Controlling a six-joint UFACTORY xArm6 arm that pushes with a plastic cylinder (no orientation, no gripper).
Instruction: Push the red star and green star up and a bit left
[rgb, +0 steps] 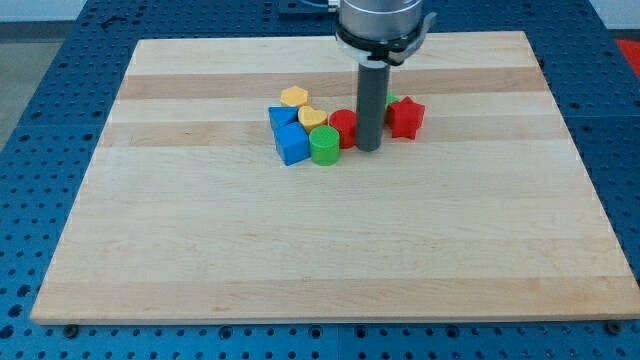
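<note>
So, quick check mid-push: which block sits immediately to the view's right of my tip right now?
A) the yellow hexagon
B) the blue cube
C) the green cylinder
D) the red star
D: the red star lies just to the view's right of my tip, while the green cylinder, yellow hexagon and blue cube are all on the view's left of the rod.

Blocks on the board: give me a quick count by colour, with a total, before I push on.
Yellow: 2, the hexagon and the heart.
Blue: 2, the triangle and the cube.
Red: 2, the cylinder and the star.
Green: 2, the cylinder and a block mostly hidden behind the rod.
Total: 8.
My tip sits between the red cylinder and the red star.
</note>
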